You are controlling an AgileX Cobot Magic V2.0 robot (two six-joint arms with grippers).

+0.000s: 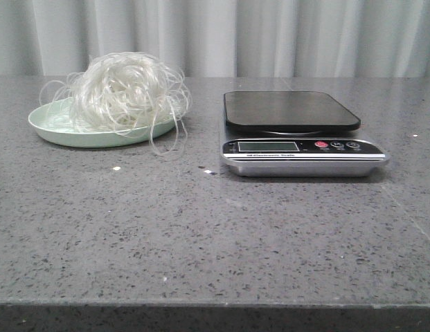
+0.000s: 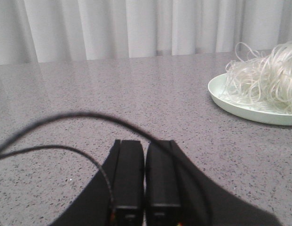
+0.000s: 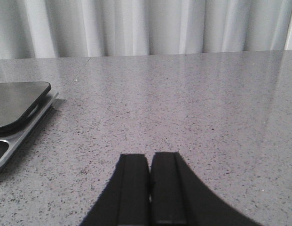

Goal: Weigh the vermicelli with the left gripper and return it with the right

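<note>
Front: vermicelli [image 1: 124,90] sat heaped on the green plate [image 1: 55,128], left of the scale [image 1: 298,135] on the table [image 1: 201,235]; platform bare.
Left wrist: left gripper [image 2: 145,176] jaws pressed together, empty, plate nearby. Open wide, pinch the nest's centre so loose loops don't trail.
Right wrist: right gripper [image 3: 150,181] jaws together, empty, beside the scale.

Both grippers, L [image 2: 145,176] & R [image 3: 150,186], closed, holding nothing.
</note>
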